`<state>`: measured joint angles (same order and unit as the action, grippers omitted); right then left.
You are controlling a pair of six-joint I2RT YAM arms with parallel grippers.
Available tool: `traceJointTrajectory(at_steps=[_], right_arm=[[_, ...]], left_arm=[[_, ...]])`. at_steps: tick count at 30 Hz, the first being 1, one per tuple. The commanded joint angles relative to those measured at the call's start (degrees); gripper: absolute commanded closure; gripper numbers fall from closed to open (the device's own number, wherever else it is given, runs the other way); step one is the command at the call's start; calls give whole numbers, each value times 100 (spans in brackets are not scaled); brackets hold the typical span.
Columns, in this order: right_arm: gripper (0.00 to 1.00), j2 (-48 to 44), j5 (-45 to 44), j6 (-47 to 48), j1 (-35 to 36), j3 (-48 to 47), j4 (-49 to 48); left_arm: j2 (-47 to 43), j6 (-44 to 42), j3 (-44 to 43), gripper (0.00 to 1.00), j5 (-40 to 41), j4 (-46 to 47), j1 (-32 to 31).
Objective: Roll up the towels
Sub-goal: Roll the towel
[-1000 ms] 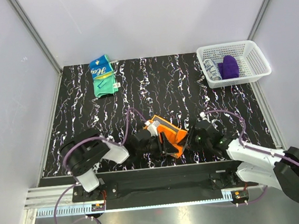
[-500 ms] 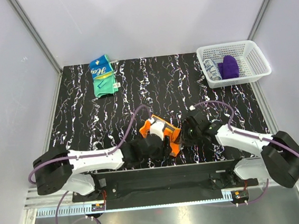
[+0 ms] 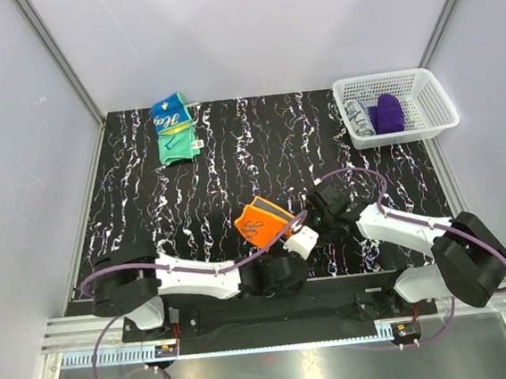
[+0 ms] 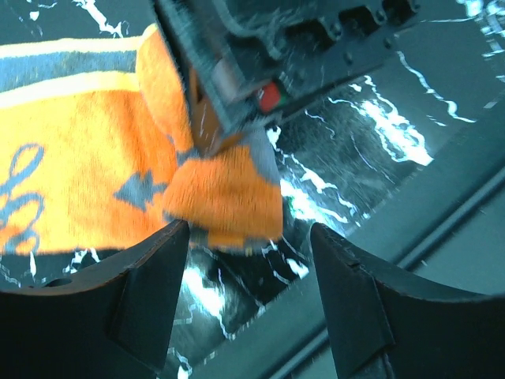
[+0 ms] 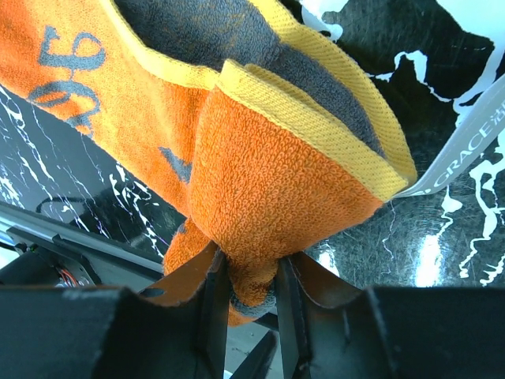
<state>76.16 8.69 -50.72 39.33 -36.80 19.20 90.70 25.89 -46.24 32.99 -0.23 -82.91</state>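
Orange towel (image 3: 262, 222) sits near the front centre of the black marbled table (image 3: 147, 209), just ahead of the arm bases; right gripper (image 5: 251, 278) is clamped on a bunched fold at its right-hand edge, fingers (image 5: 211, 294) squeezed tight with orange pile bulging out between them; right wrist view shows yellow trim and a dark grey band wrapped over the fold, dark marks on the orange face, and a white label (image 5: 461, 146) sticking out to one side; left gripper (image 4: 248, 251) is released, both fingers (image 4: 150, 288) spread wide and gripping nothing, a loose orange corner lying just past the tips; left wrist view also catches the right gripper's body above that corner; can't tell whether the corner rests on the table or hangs just off it; left arm runs low along the front edge towards the centre; teal towel (image 3: 175, 125) lies folded flat at the far left of the table, well apart from both arms; white basket (image 3: 386, 77) at far right holds a purple cloth (image 3: 388, 113).
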Motion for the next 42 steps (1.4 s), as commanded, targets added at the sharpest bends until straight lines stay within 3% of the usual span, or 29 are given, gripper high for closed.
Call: traceJointTrajectory(at_steps=[1, 7, 10, 15, 18, 22, 23, 24, 27, 34, 42], right_arm=[[68, 22, 124, 45, 75, -214, 57], [68, -13, 212, -8, 83, -170, 13], [68, -48, 282, -26, 92, -161, -4], [68, -128, 379, -35, 110, -144, 48], [68, -224, 388, -52, 110, -91, 101], [61, -347, 309, -87, 110, -38, 224], [51, -391, 248, -96, 110, -64, 285], [31, -426, 178, -105, 110, -82, 347], [13, -541, -296, -114, 101, -301, 777], [0, -988, -1983, -263, -118, -1066, 2192], [0, -1753, -2424, -517, -505, -1225, 2229]], left_arm=[[290, -277, -341, 32, 287, 243, -5], [721, -129, -640, 33, 453, 41, 3], [932, -14, -763, 41, 585, -284, 47], [985, 127, -808, 81, 761, -416, 126], [976, 162, -782, 96, 753, -399, 144], [862, 171, -694, 100, 717, -338, 135], [845, 171, -694, 100, 691, -337, 153], [827, 180, -659, 100, 621, -311, 153], [731, 232, -650, 100, 481, -329, 162], [458, 469, -457, 100, 190, -276, 197], [361, 733, -299, 100, -125, -206, 249]])
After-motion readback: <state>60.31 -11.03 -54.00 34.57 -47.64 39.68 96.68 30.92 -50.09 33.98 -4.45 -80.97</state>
